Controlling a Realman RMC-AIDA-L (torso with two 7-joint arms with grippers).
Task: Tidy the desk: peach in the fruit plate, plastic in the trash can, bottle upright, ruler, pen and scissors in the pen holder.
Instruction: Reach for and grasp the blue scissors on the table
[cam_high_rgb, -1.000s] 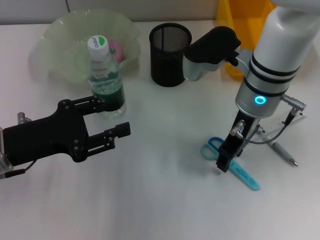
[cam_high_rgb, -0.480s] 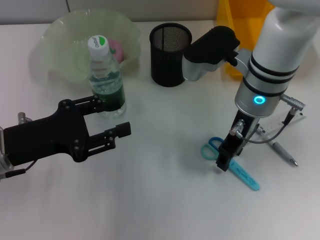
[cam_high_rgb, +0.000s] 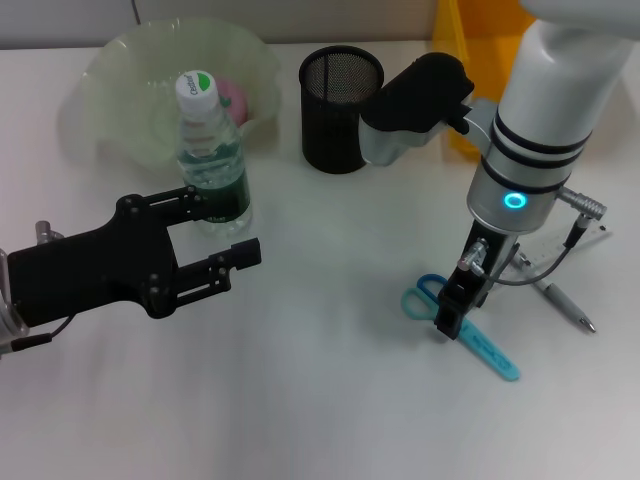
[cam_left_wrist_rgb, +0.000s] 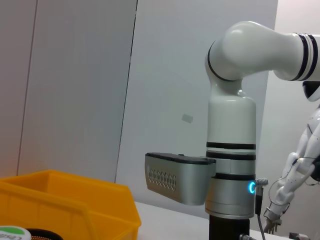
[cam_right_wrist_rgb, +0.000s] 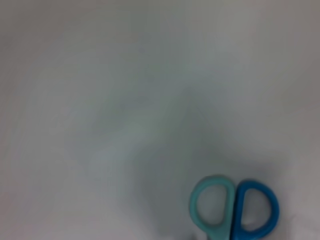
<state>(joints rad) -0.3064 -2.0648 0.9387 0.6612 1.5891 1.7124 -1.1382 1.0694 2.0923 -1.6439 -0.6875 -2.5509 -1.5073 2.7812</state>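
The bottle (cam_high_rgb: 211, 160) stands upright by the green fruit plate (cam_high_rgb: 120, 80), which holds the pink peach (cam_high_rgb: 233, 96). My left gripper (cam_high_rgb: 226, 228) hovers open just in front of the bottle, with nothing between its fingers. The blue and teal scissors (cam_high_rgb: 425, 296) lie flat on the desk, and their handles (cam_right_wrist_rgb: 233, 210) show in the right wrist view. My right gripper (cam_high_rgb: 450, 318) points down right over the scissors, beside the handles. A pen (cam_high_rgb: 566, 306) lies to the right of that arm. The black mesh pen holder (cam_high_rgb: 341, 96) stands at the back. Plastic is out of view; the ruler lies by the pen.
A yellow bin (cam_high_rgb: 478, 40) sits behind the right arm and also shows as a yellow bin (cam_left_wrist_rgb: 65, 202) in the left wrist view. The right arm's wrist housing hangs close beside the pen holder. Cables (cam_high_rgb: 560, 250) trail near the pen.
The right arm has shifted very slightly to the left over the scissors. The left gripper has barely moved.
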